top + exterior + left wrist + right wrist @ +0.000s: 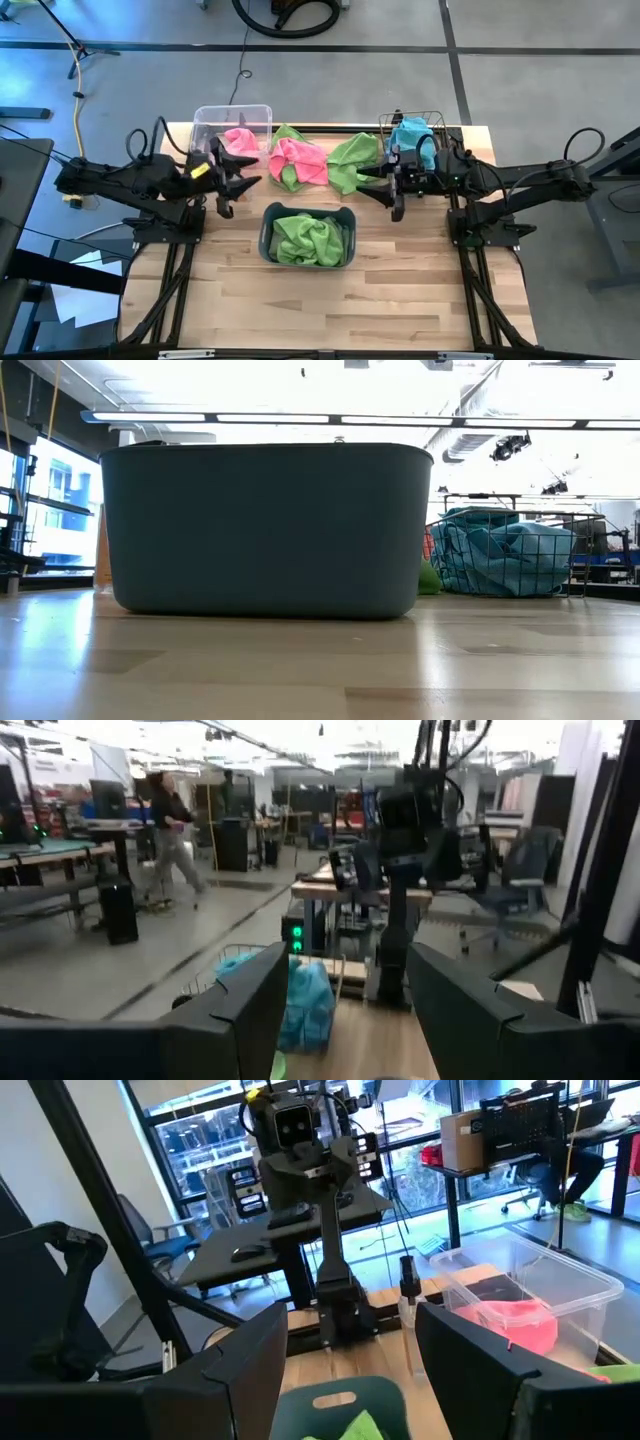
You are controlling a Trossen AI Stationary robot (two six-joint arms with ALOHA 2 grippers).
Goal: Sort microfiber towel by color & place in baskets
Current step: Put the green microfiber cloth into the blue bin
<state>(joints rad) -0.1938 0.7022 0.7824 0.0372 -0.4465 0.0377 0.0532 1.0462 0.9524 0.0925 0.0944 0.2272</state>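
Observation:
A clear bin (pixel 232 122) (pixel 540 1285) at the far left holds a pink towel (pixel 240 140). The grey-blue tub (pixel 270 232) (pixel 265 530) near the table's middle holds green towels (pixel 310 240). The dark wire basket (pixel 410 125) (pixel 505 550) at the far right holds blue towels (pixel 410 135). A loose pink towel (pixel 302 162) and loose green towels (pixel 352 160) lie on the table between the bin and the basket. My left gripper (pixel 238 185) (pixel 345 1020) is open, left of the loose pile. My right gripper (pixel 385 186) (pixel 350 1370) is open, right of it. Neither touches a towel.
Bare wooden table (pixel 330 300) stretches from the tub to the near edge. The arms' mounts stand at the table's left and right sides. A person walks in the room beyond the table, seen in the left wrist view.

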